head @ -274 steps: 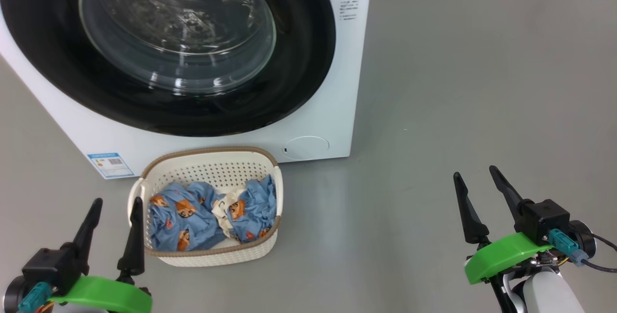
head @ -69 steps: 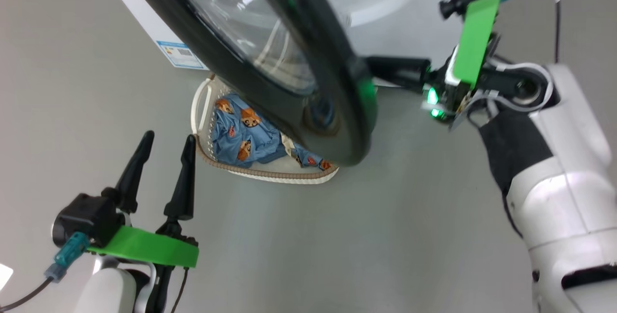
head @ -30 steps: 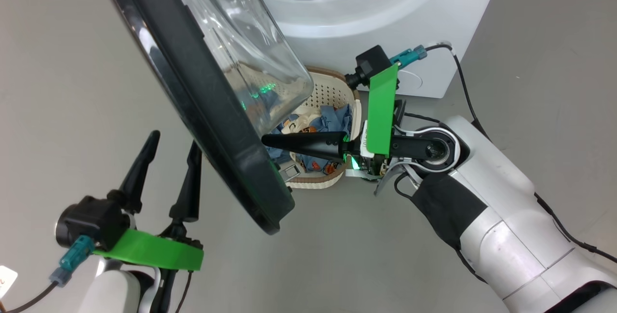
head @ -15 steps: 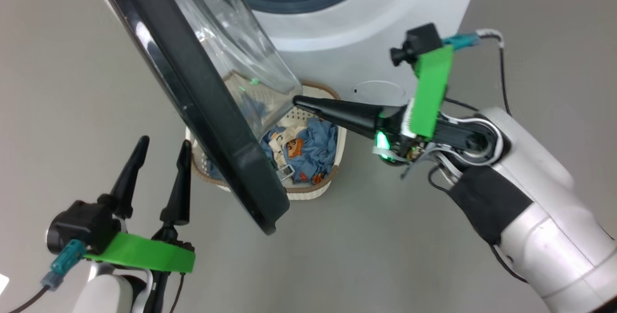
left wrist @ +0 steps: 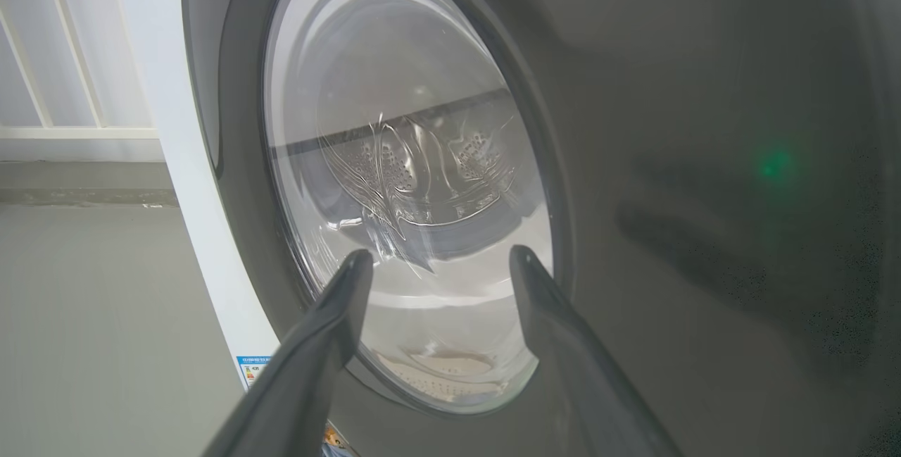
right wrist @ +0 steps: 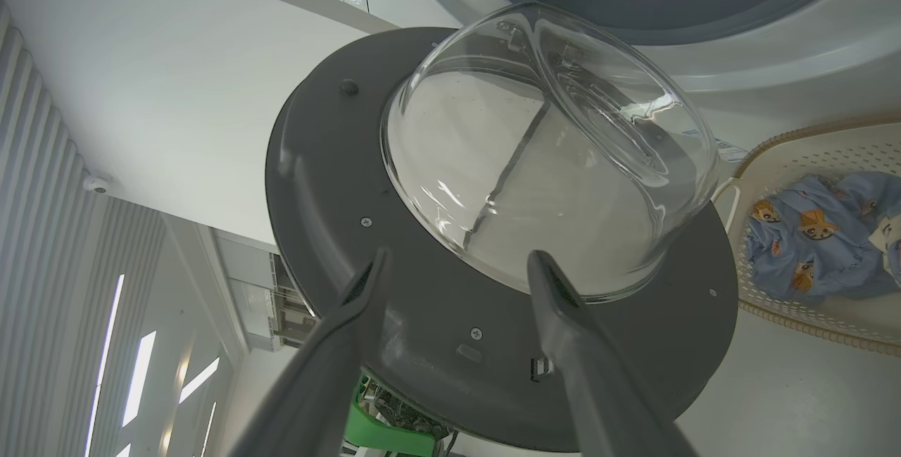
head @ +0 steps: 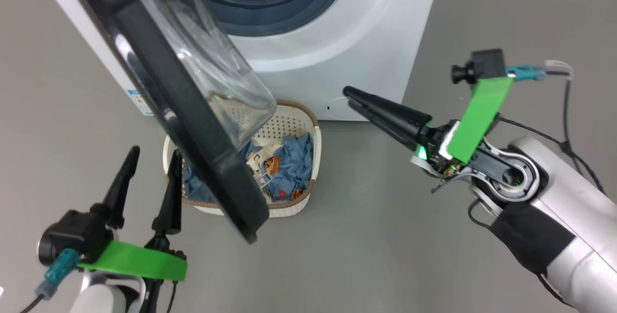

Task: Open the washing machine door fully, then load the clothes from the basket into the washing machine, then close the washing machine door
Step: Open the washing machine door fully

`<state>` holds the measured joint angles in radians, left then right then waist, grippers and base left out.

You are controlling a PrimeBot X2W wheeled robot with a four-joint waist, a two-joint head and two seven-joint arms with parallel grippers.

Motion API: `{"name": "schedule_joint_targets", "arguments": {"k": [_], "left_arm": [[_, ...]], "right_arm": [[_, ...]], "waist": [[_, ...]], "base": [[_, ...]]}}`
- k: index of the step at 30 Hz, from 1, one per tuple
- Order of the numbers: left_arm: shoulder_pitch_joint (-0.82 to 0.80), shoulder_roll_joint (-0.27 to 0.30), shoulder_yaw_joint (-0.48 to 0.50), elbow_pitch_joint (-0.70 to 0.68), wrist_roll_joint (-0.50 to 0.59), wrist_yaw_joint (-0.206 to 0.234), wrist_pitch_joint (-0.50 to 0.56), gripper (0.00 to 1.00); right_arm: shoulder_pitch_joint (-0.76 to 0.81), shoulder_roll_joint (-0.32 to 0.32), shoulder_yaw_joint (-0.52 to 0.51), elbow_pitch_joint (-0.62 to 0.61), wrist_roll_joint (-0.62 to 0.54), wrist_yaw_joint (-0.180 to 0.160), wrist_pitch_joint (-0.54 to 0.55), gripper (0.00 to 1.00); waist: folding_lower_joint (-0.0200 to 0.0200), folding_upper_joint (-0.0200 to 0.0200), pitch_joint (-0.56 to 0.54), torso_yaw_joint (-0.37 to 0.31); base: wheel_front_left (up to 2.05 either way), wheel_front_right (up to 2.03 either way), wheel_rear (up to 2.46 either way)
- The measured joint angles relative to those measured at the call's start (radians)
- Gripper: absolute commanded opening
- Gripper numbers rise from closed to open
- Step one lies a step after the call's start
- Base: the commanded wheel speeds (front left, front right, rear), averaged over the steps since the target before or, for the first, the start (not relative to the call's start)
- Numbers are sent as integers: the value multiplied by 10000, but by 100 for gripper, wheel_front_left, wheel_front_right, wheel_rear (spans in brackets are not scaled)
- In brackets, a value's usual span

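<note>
The right gripper [head: 349, 97], jaws released, sits centre-right; the left gripper [head: 153, 156], jaws released, lower left. Between them the black-rimmed round glass door [head: 188, 125] hangs open over the cream perforated basket [head: 289, 120] of light-blue printed clothes [head: 294, 163], below the white washing machine [head: 337, 38].

**Open door, seen from its inner side**

The right gripper [right wrist: 459, 254] has its two dark fingers spread apart, holding nothing, and points at the grey inner face of the door [right wrist: 317, 182]. A clear glass bowl [right wrist: 549, 147] bulges from the door's middle (small screws dot the grey ring around it). Beyond stands the white washing machine [right wrist: 739, 55]. At the right, the basket [right wrist: 795, 154] holds blue clothes [right wrist: 809, 239].
</note>
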<state>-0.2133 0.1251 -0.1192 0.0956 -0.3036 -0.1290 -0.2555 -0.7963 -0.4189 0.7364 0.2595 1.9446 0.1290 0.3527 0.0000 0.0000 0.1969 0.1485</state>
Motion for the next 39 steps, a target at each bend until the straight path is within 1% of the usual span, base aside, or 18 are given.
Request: {"name": "schedule_joint_targets", "arguments": {"k": [5, 11, 15, 20, 23, 27, 28, 30, 35, 36, 39], "left_arm": [[158, 6, 102, 23, 0, 0, 0, 100], [359, 8, 194, 27, 8, 0, 0, 100], [406, 8, 240, 27, 10, 0, 0, 100], [556, 0, 339, 56, 12, 0, 0, 100], [609, -6, 382, 59, 71, 0, 0, 100], [783, -12, 435, 81, 132, 0, 0, 100], [783, -12, 435, 81, 132, 0, 0, 100], [815, -15, 495, 79, 178, 0, 0, 100], [915, -75, 591, 75, 240, 0, 0, 100], [921, -77, 640, 75, 272, 0, 0, 100], [969, -84, 708, 73, 293, 0, 0, 100]], "right_arm": [[404, -341, 44, -477, -506, 0, -1526, 100], [1088, -543, -42, -823, -1139, 0, -3122, 100], [1430, -750, -94, -882, -2113, 0, -4240, 100], [2089, -809, -353, -1133, -2884, 0, -5488, 100], [2556, -922, -535, -1104, -3486, 0, -5837, 100], [3075, -949, -938, -855, -4650, 0, -6015, 100], [3075, -949, -938, -855, -4650, 0, -6015, 100], [3314, -913, -1302, -704, -5375, 0, -6017, 100], [4242, -387, -2709, -598, -7348, 0, -6025, 100], [4684, -151, -3227, -573, -8209, 0, -6025, 100], [5244, 209, -3994, -575, -9446, 0, -6025, 100]], "waist": [[0, 0, -163, -196], [0, 0, -318, -400], [0, 0, -407, -497], [0, 0, -548, -593], [0, 1, -614, -656], [0, 0, -696, -751], [0, 0, -696, -751], [-1, 0, -726, -800], [0, 0, -755, -894], [0, 1, -774, -923], [0, 0, -814, -968]], "base": [[0, 0, 0], [0, 0, 0], [0, 0, 0], [0, 0, 0], [0, 0, 0], [0, 0, 0], [0, 0, 0], [0, 0, 0], [0, 0, 0], [0, 0, 0], [0, 0, 0]]}}
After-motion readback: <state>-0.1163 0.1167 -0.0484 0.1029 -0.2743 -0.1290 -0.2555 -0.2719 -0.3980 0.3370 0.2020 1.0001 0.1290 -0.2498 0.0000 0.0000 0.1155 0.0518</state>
